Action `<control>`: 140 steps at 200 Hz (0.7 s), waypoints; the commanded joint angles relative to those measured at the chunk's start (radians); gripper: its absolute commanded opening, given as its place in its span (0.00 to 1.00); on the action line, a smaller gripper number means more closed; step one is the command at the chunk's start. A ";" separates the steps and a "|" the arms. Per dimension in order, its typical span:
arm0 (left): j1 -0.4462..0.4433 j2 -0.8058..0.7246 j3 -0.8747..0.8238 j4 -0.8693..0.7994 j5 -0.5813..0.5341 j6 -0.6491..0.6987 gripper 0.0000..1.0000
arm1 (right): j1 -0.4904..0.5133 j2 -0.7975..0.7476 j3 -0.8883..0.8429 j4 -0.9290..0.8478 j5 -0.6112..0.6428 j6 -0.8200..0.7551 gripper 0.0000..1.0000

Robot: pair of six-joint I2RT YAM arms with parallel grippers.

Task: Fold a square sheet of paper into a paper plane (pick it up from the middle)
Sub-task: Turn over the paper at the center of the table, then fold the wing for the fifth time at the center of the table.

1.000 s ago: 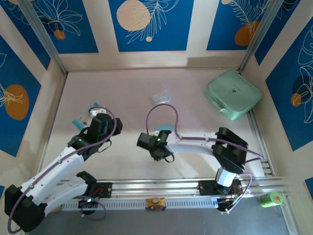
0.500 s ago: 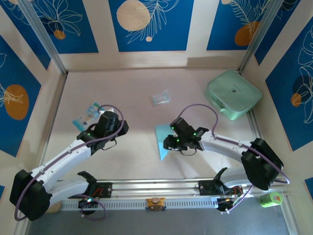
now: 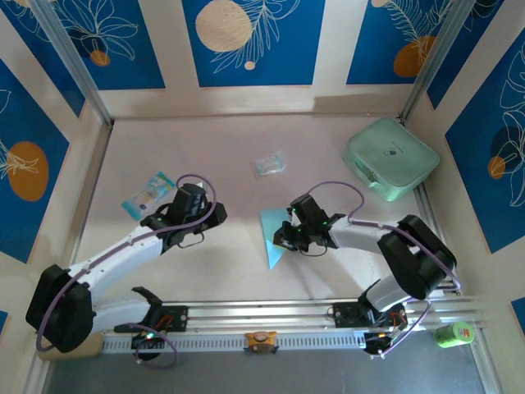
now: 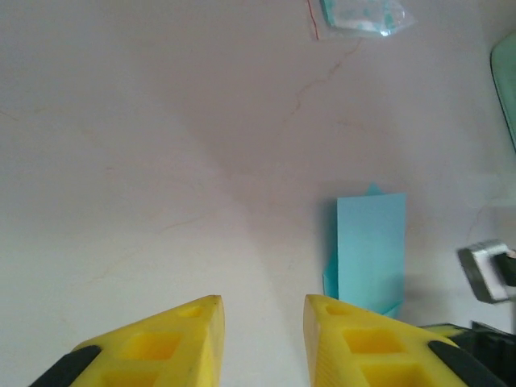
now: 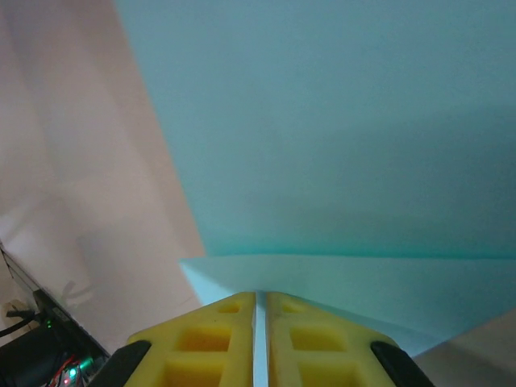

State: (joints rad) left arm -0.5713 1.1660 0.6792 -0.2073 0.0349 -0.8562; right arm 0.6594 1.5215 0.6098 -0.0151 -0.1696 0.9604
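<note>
The square sheet of paper (image 3: 271, 232) is light blue, folded into a narrow pointed shape, and lies flat on the table's middle. My right gripper (image 3: 285, 238) reaches in from the right and is nearly shut over the paper's right edge. In the right wrist view the paper (image 5: 322, 145) shows between the nearly closed yellow fingertips (image 5: 234, 310) of that gripper (image 5: 260, 297). My left gripper (image 3: 216, 215) is open to the left of the paper, apart from it. In the left wrist view nothing sits between that gripper's (image 4: 264, 310) jaws, and the paper (image 4: 371, 246) lies ahead to the right.
A mint-green case (image 3: 390, 158) sits at the back right. A clear crumpled wrapper (image 3: 269, 164) lies behind the paper, and also appears in the left wrist view (image 4: 359, 14). A blue-and-white packet (image 3: 146, 193) lies left of the left arm. Walls enclose the table.
The right gripper swung from left of centre to the paper's right side and nearly closed over its edge, uncovering the paper. The left gripper edged right toward the paper.
</note>
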 commanded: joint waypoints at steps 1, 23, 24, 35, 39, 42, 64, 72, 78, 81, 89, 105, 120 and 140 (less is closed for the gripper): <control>0.013 0.020 0.000 0.042 0.084 0.012 0.30 | -0.003 0.047 0.019 0.020 -0.036 0.061 0.11; 0.030 0.037 0.011 0.026 0.106 0.047 0.30 | 0.007 0.090 0.008 0.035 -0.028 0.158 0.13; 0.030 0.038 0.012 0.025 0.107 0.048 0.30 | 0.007 0.090 0.007 0.037 -0.027 0.163 0.13; 0.041 0.039 0.006 0.028 0.119 0.049 0.29 | 0.025 0.097 -0.005 0.051 -0.001 0.228 0.13; 0.045 0.039 0.004 0.033 0.126 0.049 0.29 | 0.033 0.098 -0.011 0.056 0.012 0.252 0.13; 0.046 0.038 0.001 0.038 0.131 0.048 0.29 | 0.041 0.100 -0.014 0.063 0.022 0.277 0.13; 0.060 0.037 -0.013 0.059 0.163 0.047 0.29 | 0.107 0.096 -0.042 0.110 0.132 0.456 0.14; 0.062 0.037 -0.015 0.059 0.172 0.049 0.29 | 0.135 0.097 -0.048 0.141 0.166 0.515 0.14; 0.066 0.038 -0.015 0.060 0.180 0.051 0.29 | 0.156 0.100 -0.048 0.153 0.194 0.559 0.14; 0.066 0.039 -0.016 0.059 0.183 0.051 0.29 | 0.168 0.101 -0.048 0.158 0.209 0.578 0.14; 0.069 0.040 -0.019 0.063 0.194 0.052 0.29 | 0.198 0.104 -0.038 0.165 0.247 0.620 0.14; 0.072 0.044 -0.024 0.075 0.215 0.052 0.29 | 0.231 0.104 0.000 0.176 0.266 0.603 0.16; 0.073 0.048 -0.024 0.081 0.229 0.052 0.29 | 0.225 0.095 0.070 0.115 0.221 0.508 0.17; 0.073 0.061 -0.022 0.102 0.252 0.049 0.29 | 0.215 0.045 0.126 -0.004 0.227 0.390 0.17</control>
State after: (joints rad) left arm -0.5076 1.2087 0.6701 -0.1444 0.2314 -0.8280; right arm 0.8837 1.6070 0.6670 0.1162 0.0242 1.4506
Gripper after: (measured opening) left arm 0.294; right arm 0.166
